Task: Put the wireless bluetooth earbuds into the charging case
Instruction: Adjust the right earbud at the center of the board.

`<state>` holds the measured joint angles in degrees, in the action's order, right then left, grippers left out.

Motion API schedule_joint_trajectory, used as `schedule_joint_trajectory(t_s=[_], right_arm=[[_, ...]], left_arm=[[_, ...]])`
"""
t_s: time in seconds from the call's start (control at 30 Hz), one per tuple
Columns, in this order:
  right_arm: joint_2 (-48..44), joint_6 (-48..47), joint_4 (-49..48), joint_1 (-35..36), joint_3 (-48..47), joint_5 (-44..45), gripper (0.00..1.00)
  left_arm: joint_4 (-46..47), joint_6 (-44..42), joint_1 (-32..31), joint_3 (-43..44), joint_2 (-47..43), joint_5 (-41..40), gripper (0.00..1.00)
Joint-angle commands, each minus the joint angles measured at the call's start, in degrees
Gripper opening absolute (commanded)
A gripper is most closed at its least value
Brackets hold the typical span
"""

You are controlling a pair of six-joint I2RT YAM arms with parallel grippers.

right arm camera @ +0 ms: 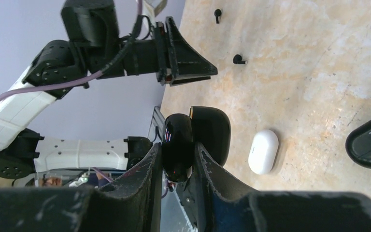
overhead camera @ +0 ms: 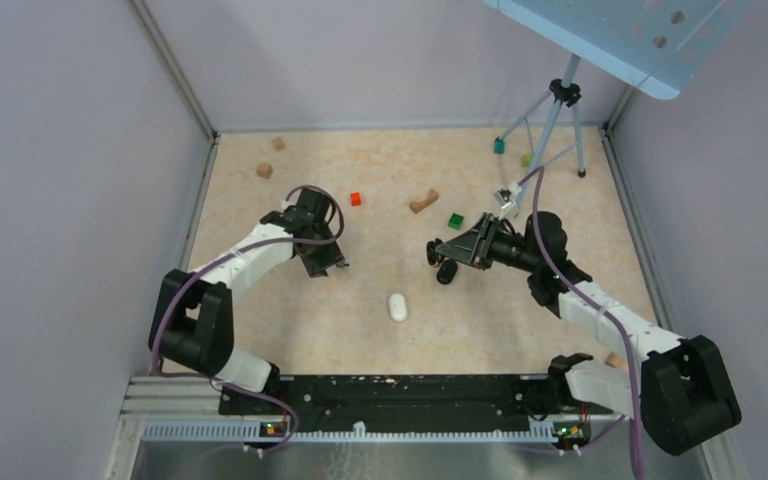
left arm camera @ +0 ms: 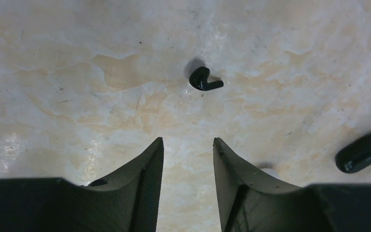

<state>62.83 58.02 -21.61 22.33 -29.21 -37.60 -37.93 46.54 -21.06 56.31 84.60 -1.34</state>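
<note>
Right pincer (right arm camera: 177,146) clamps black charging case (right arm camera: 212,128); left pincer (left arm camera: 188,140) parted near earbud (left arm camera: 204,79).

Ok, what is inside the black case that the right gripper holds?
Nothing of its inside shows: the case, pinched by the right gripper, presents only its glossy black outer shells. Two earbuds lie out on the table.

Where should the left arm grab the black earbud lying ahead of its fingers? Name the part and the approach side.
Take the earbud by its rounded body, from straight above: it lies flat on the table, and the thin stem pointing sideways offers little to pinch. The left fingers are open, probably wide enough.
</note>
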Motion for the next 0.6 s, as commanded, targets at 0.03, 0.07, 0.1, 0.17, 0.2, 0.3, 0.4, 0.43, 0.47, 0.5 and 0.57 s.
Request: schedule_joint_trajectory(t_s=[0.03,0.07,0.1,0.17,0.2,0.3,0.4,0.43,0.47,0.5,0.57], right_arm=[[-2.7,-3.8,2.8,-0.4,-4.2,-0.1,0.0],[-2.7,-3.1,1.7,-0.3,-3.9,-0.3,0.0],[-2.6,-2.6,0.7,-0.4,-3.4,-0.6,0.0],[-2.1,-1.6,-0.8,-0.4,-2.8,-1.2,0.0],[-2.0,-1.5,-1.4,-0.3,-2.6,-1.4,0.0],[-1.9,-1.3,-1.7,-0.4,-2.5,-1.6,0.0],[-2.0,-1.4,-1.4,-0.4,-2.7,-1.6,0.0],[-2.0,-1.4,-1.4,-0.3,-2.7,-1.6,0.0],[-2.1,-1.4,-1.3,-0.4,-2.7,-1.6,0.0],[-2.2,-1.5,-1.3,-0.4,-2.7,-1.6,0.0],[-2.3,-1.4,-1.2,-0.3,-2.6,-1.5,0.0]], left_arm=[[2.7,6.2,-0.1,0.5,3.4,-4.5,0.43],[3.2,6.5,-0.2,0.9,3.8,-4.9,0.43],[3.6,6.8,-0.2,1.2,4.3,-5.2,0.43],[4.2,7.3,-0.3,2.1,5.5,-5.2,0.42],[4.3,7.7,-0.3,2.7,6.2,-5.1,0.42],[4.8,8.3,-0.5,3.9,8.3,-5.3,0.39],[5.3,9.0,-0.6,4.7,9.8,-4.9,0.38],[5.7,9.0,-0.6,5.0,10.1,-4.8,0.38],[5.8,9.1,-0.6,5.5,10.3,-4.8,0.37],[5.8,9.1,-0.7,5.8,10.6,-5.2,0.38],[5.3,9.2,-0.7,6.6,11.2,-6.5,0.37]])
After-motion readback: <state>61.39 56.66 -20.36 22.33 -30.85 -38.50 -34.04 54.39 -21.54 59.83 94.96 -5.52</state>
